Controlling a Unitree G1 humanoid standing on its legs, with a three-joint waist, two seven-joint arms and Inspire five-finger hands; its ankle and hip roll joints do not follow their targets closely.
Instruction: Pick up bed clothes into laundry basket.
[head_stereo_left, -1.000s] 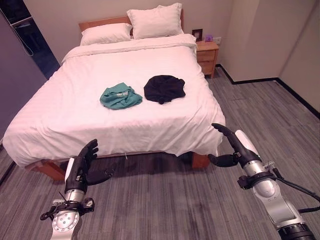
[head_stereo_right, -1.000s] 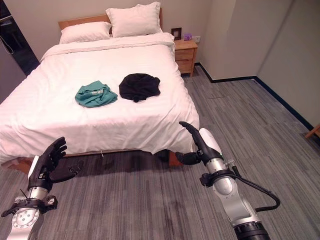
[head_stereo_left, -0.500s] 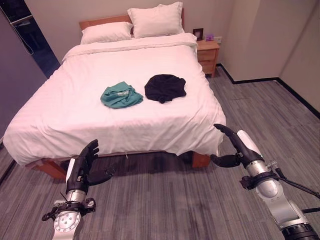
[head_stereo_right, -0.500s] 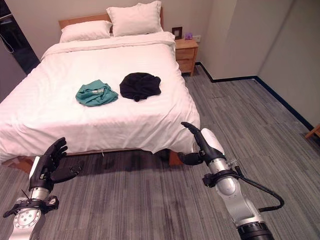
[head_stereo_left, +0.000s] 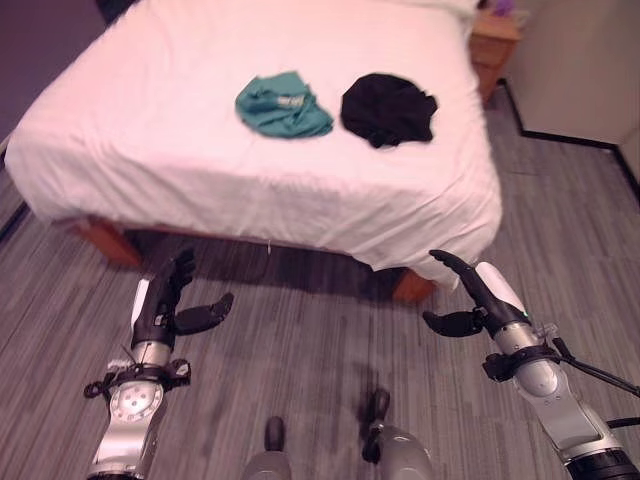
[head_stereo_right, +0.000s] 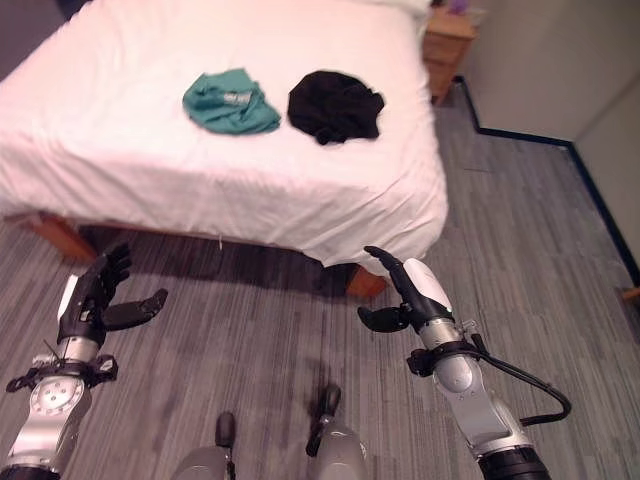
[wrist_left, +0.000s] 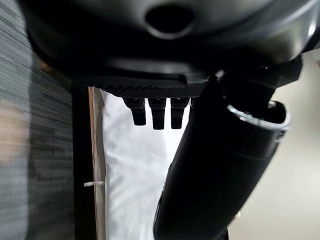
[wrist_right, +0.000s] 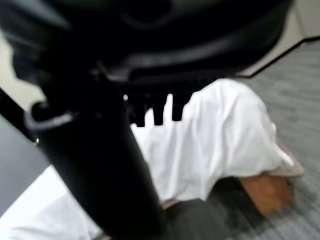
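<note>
Two crumpled garments lie on the white bed (head_stereo_left: 150, 150): a teal one (head_stereo_left: 283, 104) and, to its right, a black one (head_stereo_left: 388, 108). Both also show in the right eye view, teal garment (head_stereo_right: 230, 101) and black garment (head_stereo_right: 335, 105). My left hand (head_stereo_left: 163, 303) hangs open over the floor, short of the bed's foot on the left. My right hand (head_stereo_left: 476, 298) is open too, with its fingers straight, just off the bed's near right corner. Neither hand touches the clothes. In the wrist views, my left hand (wrist_left: 210, 170) and right hand (wrist_right: 95, 165) face the bed's hanging sheet.
Grey striped carpet (head_stereo_left: 300, 380) lies between me and the bed. The bed's wooden legs (head_stereo_left: 105, 240) show under the sheet. A wooden nightstand (head_stereo_left: 495, 45) stands at the bed's far right, next to a wall with a dark skirting (head_stereo_left: 560, 140).
The camera has tilted down, so the bed sits higher in view and the pillows are out of frame. Both hands hold about the same pose.
</note>
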